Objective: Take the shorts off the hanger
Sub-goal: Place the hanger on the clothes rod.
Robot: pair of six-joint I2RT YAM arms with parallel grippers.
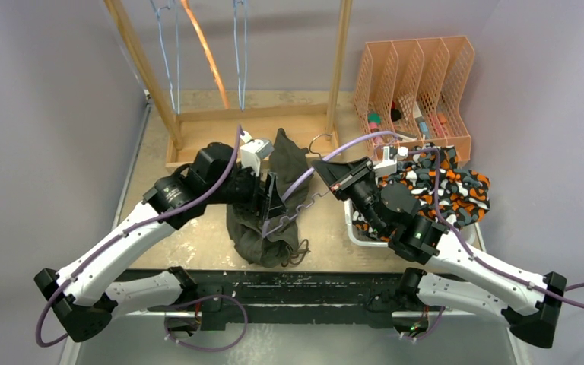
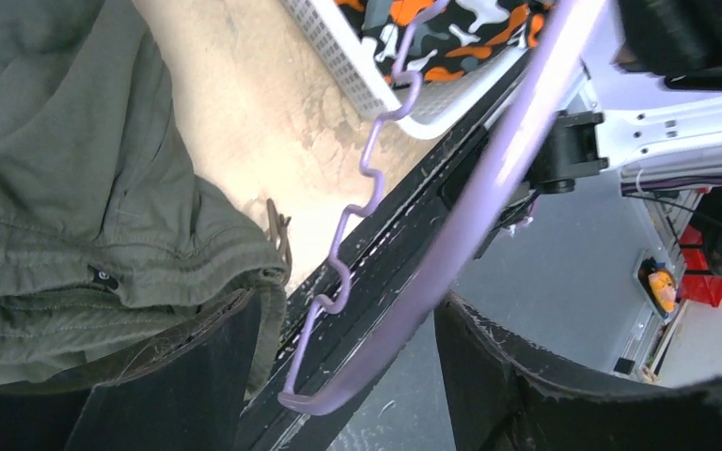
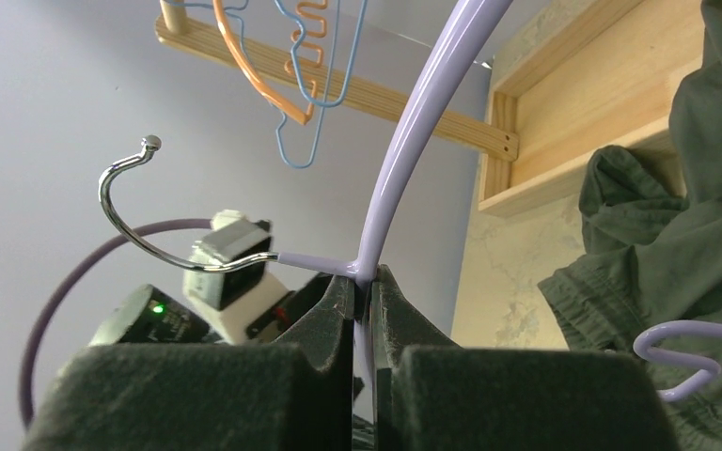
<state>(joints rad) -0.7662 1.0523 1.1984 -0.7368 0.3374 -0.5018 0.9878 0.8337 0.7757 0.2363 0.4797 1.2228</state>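
My left gripper (image 2: 343, 319) is released, jaws either side of the lilac hanger's (image 3: 414, 122) bare end. My right gripper (image 3: 365, 287) clenches the hanger near its hook. The olive shorts (image 2: 56, 188) lie on the table (image 1: 198, 245).

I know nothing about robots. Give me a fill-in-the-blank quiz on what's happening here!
1. The right pincer is clamped ____ on the lilac hanger.
2. The left pincer has its jaws ____ around the hanger's far end.
3. The shorts lying on the table are ____ in colour.
4. The camo shorts sit in a ____ basket.
Missing words: shut; open; olive-green; white.
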